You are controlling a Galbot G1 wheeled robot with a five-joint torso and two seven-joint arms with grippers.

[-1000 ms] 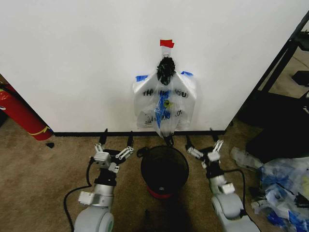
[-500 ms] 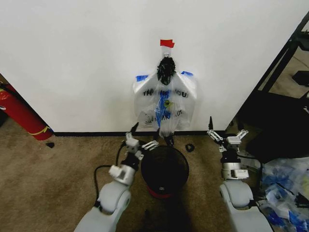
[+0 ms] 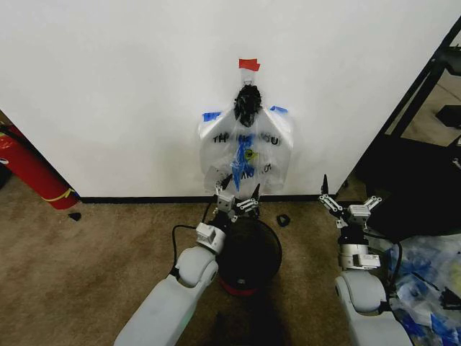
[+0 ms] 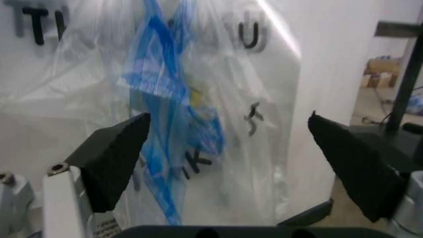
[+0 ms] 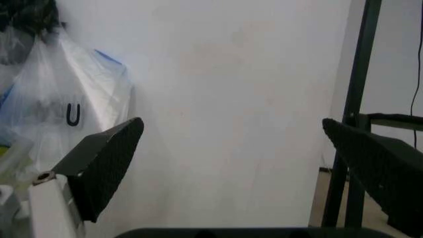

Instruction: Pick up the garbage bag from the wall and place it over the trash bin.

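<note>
The garbage bag (image 3: 246, 155) is seen hanging flat against the wall (image 3: 115, 86), gathered beneath a black knot (image 3: 248, 103) and a strip of red tape (image 3: 249, 65), with its lower edge reaching down close to the black baseboard (image 3: 137, 200). Directly below it, on the carpet (image 3: 79, 267), the trash bin (image 3: 252, 252) is stood just in front of the wall, its rim lying under the bag's bottom edge. The left gripper (image 3: 237, 196) is held over the back rim of the bin, right at the bag's lower edge, with its fingers spread wide and nothing held; in the left wrist view the bag (image 4: 191, 114) is framed between the two dark fingertips (image 4: 116, 153), neither of which is seen touching the plastic. The right gripper (image 3: 347, 204) is held to the right of the bin, well apart from the bag, its fingers likewise spread wide and empty; open wall (image 5: 238, 109) is seen between its fingertips (image 5: 106, 158). A red fire extinguisher (image 3: 29, 169) is leaned at the left edge by the wall, a black frame (image 3: 410, 108) is stood at the right, and a heap of clear and blue plastic (image 3: 425, 277) is piled on the carpet beside the right arm, leaving free carpet to the left of the bin
</note>
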